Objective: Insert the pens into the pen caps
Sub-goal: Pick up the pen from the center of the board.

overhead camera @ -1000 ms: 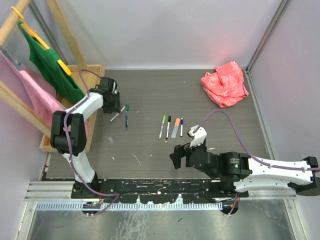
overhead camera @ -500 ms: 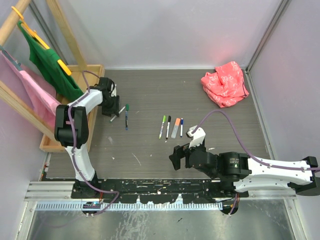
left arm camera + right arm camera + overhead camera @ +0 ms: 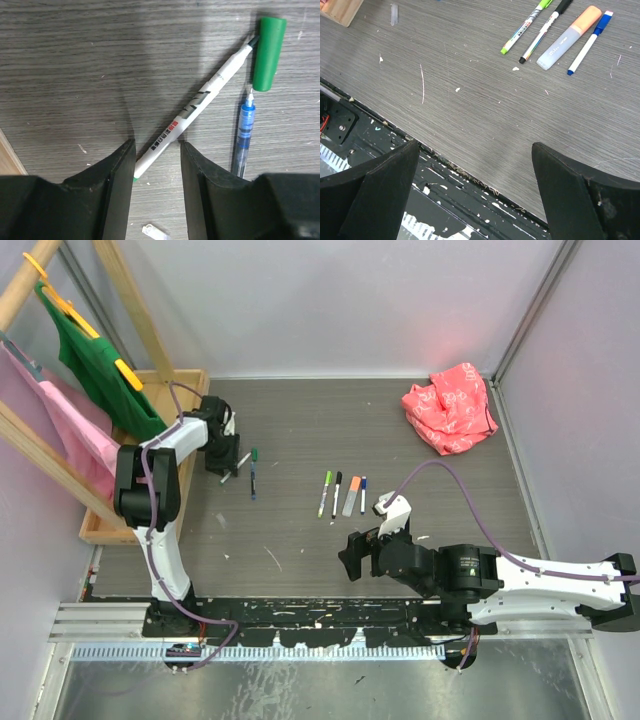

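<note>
In the left wrist view a white pen [image 3: 195, 107] lies slanted on the table, its green-tipped lower end between my left gripper's [image 3: 156, 150] open jaws. I cannot tell if the jaws touch it. A green cap [image 3: 269, 52] lies at the upper right, end to end with a blue pen [image 3: 243, 137]. From above, the left gripper [image 3: 222, 462] is at the far left beside this pen [image 3: 237, 468] and cap [image 3: 254, 454]. A green pen [image 3: 324, 492], a black pen [image 3: 336, 493], an orange highlighter [image 3: 351, 495] and a blue pen [image 3: 362, 493] lie mid-table. My right gripper [image 3: 350, 552] hangs open and empty near the front edge.
A red cloth [image 3: 452, 408] lies at the back right. A wooden rack [image 3: 150, 455] with green and pink garments stands at the left edge. A small clear plastic piece [image 3: 155, 232] lies under the left gripper. The black front rail [image 3: 445, 200] runs below the right gripper.
The left arm's upper links have swung toward the right while its gripper stays over the white pen. The right arm and the pens have not moved.
</note>
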`<move>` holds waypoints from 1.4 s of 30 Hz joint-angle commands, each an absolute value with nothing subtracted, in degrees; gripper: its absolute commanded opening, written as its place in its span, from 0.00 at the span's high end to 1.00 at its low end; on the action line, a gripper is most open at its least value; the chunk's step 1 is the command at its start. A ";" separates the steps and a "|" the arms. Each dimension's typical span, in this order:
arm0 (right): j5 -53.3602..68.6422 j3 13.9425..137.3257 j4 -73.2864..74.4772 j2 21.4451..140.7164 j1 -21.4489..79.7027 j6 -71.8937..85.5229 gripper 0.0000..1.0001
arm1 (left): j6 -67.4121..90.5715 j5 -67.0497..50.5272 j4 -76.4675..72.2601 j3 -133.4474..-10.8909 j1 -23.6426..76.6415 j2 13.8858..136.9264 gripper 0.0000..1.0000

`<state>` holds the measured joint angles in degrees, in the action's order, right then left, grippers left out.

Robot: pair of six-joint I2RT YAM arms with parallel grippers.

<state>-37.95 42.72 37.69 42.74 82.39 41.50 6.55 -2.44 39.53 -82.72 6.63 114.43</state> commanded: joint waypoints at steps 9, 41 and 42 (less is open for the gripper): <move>-37.97 43.18 35.00 42.19 82.35 40.96 0.01 | 6.00 -3.31 39.73 -84.09 6.33 116.20 0.72; -41.93 45.32 31.44 45.06 82.32 41.31 0.01 | 17.18 -19.94 26.53 -63.13 9.71 75.99 1.00; -41.92 45.50 31.06 45.47 82.35 41.31 0.01 | 17.84 -20.54 25.90 -62.19 10.28 73.74 1.00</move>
